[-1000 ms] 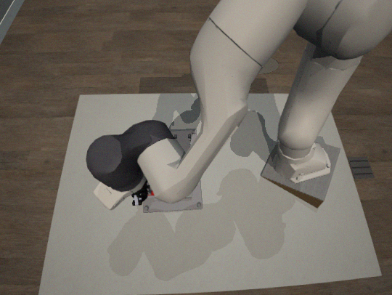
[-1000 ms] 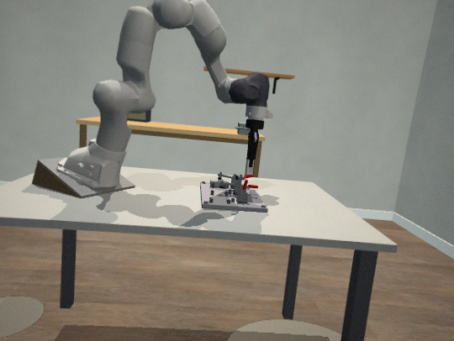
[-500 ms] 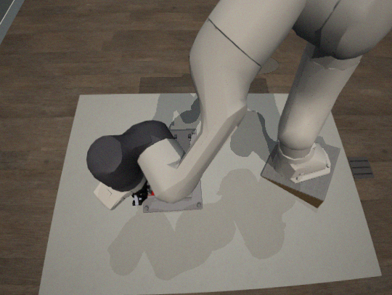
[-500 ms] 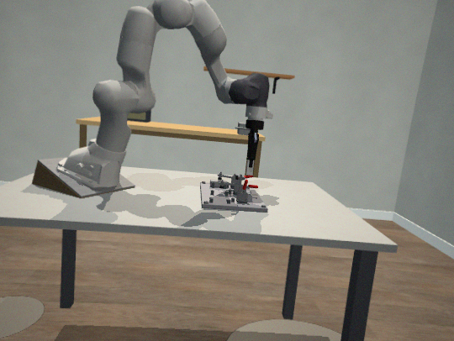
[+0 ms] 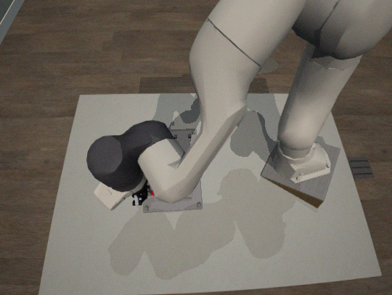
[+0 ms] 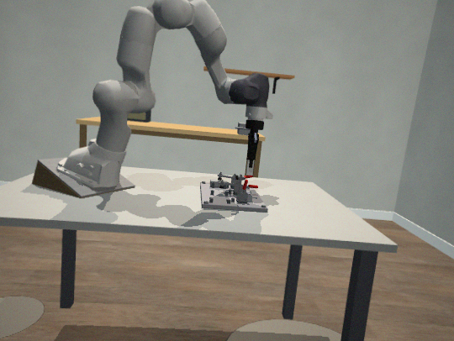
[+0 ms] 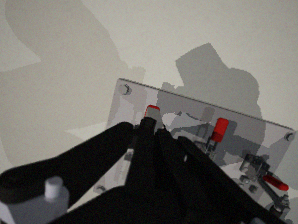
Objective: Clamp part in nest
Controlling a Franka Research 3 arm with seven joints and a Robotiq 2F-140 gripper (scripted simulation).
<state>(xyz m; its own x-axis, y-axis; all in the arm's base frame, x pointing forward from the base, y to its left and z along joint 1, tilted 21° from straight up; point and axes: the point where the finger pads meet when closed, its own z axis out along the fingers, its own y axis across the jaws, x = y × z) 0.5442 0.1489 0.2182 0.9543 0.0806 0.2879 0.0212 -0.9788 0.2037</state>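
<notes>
Top view: the grey square fixture plate (image 5: 173, 205) is largely hidden under the white arm; the part cannot be made out.

Exterior view: the black gripper (image 6: 250, 166) is held upright just above a red-tipped clamp handle (image 6: 248, 177).

Wrist view: the fingers are seen fully closed, holding nothing, their tips at a red handle tip (image 7: 152, 108); two further red handles (image 7: 220, 129) lie right.
</notes>
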